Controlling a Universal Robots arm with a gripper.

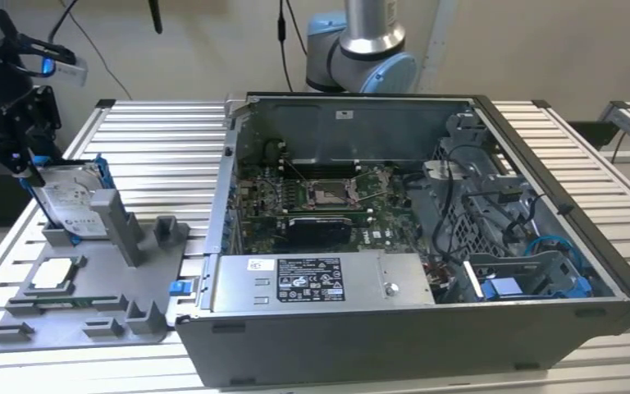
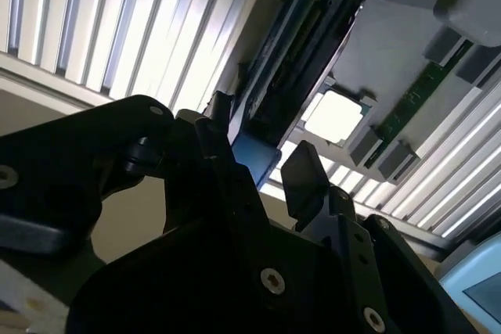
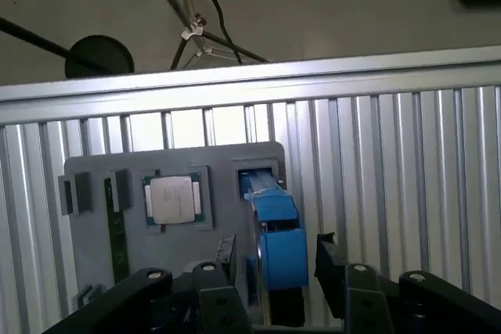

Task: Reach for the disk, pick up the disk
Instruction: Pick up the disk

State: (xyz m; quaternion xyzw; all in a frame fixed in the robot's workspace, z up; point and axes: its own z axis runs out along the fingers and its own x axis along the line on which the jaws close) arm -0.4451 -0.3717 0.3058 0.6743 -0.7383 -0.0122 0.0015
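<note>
The disk stands upright on its edge in a slot of the grey fixture, at the exterior view's left. It is silver-grey with a white label and blue rails. My gripper hangs over its upper left corner. In both wrist views the disk is edge-on: the disk with its blue rail runs between the two black fingers, with a small gap on each side. In the second wrist view the gripper straddles the blue end of the disk. The gripper is open and holds nothing.
A small square processor chip lies flat in the fixture in front of the disk. An open computer case with a grey power supply box stands at the exterior view's right. All rest on a slatted metal table.
</note>
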